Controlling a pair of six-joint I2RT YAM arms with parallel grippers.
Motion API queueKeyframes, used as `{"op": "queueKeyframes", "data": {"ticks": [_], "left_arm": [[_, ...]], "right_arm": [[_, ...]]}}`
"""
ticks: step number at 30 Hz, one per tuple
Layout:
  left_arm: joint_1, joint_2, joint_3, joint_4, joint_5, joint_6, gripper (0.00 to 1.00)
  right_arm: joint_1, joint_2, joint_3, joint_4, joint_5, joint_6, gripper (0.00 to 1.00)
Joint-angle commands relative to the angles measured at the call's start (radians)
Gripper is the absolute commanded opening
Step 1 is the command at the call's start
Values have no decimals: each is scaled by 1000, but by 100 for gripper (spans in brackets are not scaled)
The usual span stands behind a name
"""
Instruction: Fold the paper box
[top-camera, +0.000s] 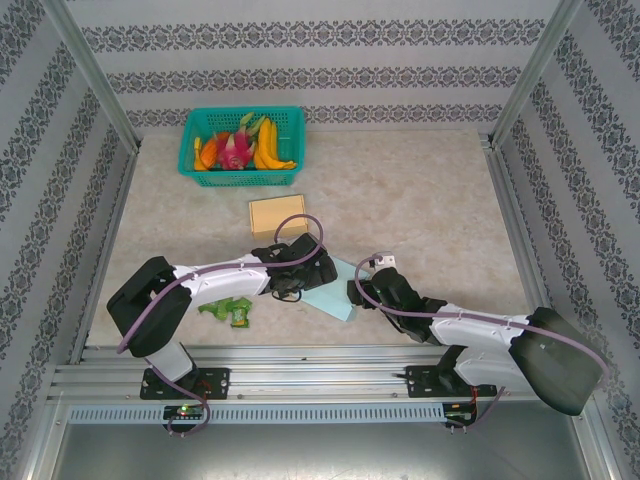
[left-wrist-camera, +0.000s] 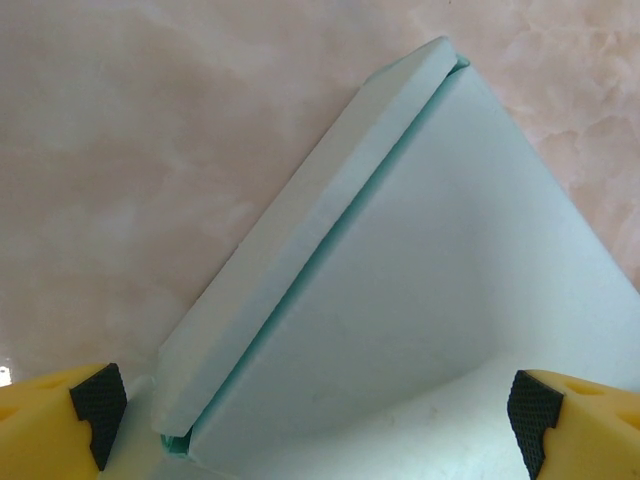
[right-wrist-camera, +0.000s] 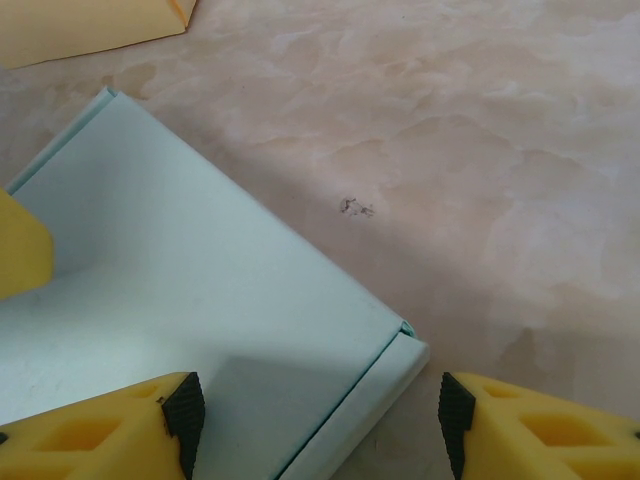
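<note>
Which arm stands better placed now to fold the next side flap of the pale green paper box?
Probably the right. The right gripper, open, straddles the narrow edge flap of the pale green paper box; the left gripper, open, hangs over its flat panel.

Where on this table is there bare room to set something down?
The widest bare patch is the table's right half, from the green basket and tan box across to the right edge. A smaller strip lies left of the tan box, below the basket. The near middle is crowded: the light blue box, with a green packet to its left.
</note>
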Motion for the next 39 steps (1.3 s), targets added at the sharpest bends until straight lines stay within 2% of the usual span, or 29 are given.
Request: {"op": "queueKeyframes", "data": {"ticks": [1, 11, 18, 28, 33, 39], "left_arm": [[10, 6, -22, 4, 22, -24, 100], [9, 8, -55, 41, 39, -43, 100], [9, 3, -68, 61, 45, -53, 96], [3, -7, -95, 52, -7, -57, 93], [3, 6, -117, 53, -20, -62, 92], [3, 1, -124, 46, -30, -62, 92]], "right_arm": [[-6, 24, 13, -36, 4, -16, 65], [-11, 86, 39, -24, -3, -21, 65], [-11, 108, 53, -23, -2, -24, 65], [-13, 98, 56, -42, 13, -41, 65], [-6, 60, 69, -81, -12, -53, 65], [36, -88, 69, -198, 43, -31, 65]]}}
